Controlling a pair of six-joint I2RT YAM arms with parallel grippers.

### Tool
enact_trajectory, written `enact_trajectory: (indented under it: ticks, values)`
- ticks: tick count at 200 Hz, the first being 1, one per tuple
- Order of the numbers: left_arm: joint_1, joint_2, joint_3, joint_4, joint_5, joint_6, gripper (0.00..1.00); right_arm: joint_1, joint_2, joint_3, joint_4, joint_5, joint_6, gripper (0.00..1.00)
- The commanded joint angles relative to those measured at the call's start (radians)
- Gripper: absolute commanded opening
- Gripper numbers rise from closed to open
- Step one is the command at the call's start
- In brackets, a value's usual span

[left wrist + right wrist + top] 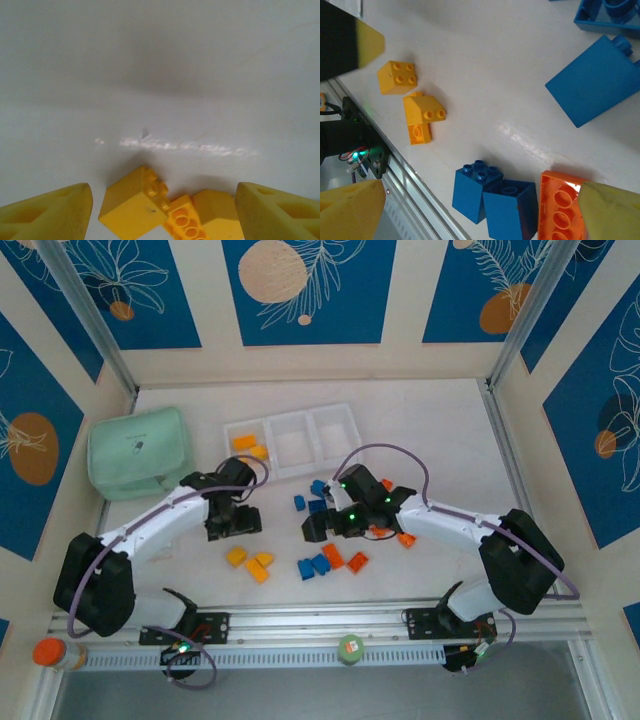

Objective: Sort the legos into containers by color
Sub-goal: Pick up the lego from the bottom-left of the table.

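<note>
The containers are a translucent white three-compartment tray (290,422) at the back, with yellow legos (247,445) in its left compartment. My left gripper (232,524) (164,200) is open and low over the table. A yellow cube (132,207) and a yellow sloped brick (215,210) lie loose between its fingers. My right gripper (320,530) (482,215) is open above two blue bricks (495,200). An orange brick (560,210) lies by its right finger. The same yellow bricks (397,76) (424,110) show in the right wrist view.
More legos lie loose on the table: blue ones (310,495) and orange ones (345,558) (405,539) around the right gripper. A mint-green pouch (138,453) sits at the back left. The metal rail (330,618) runs along the near edge.
</note>
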Motion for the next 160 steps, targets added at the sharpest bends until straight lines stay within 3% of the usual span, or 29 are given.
enact_trajectory:
  ticks: [1,32,65,110,160]
  values:
    - [-0.016,-0.022,-0.053,-0.033,0.007,-0.068,0.76,0.008,-0.001,-0.017,0.034,-0.001,0.021,0.99]
    - [-0.024,-0.098,-0.157,-0.017,-0.028,-0.201,0.81,0.008,0.007,-0.015,0.033,0.005,0.017,0.99]
    - [-0.03,-0.157,-0.243,0.047,0.005,-0.316,0.82,0.008,0.027,0.005,0.024,0.002,0.006,0.99]
    - [-0.039,-0.147,-0.26,0.12,0.03,-0.355,0.82,0.004,0.04,0.014,0.025,-0.001,0.003,0.99]
    - [-0.043,-0.124,-0.263,0.172,0.012,-0.358,0.71,0.002,0.04,0.018,0.021,0.001,0.001,0.99]
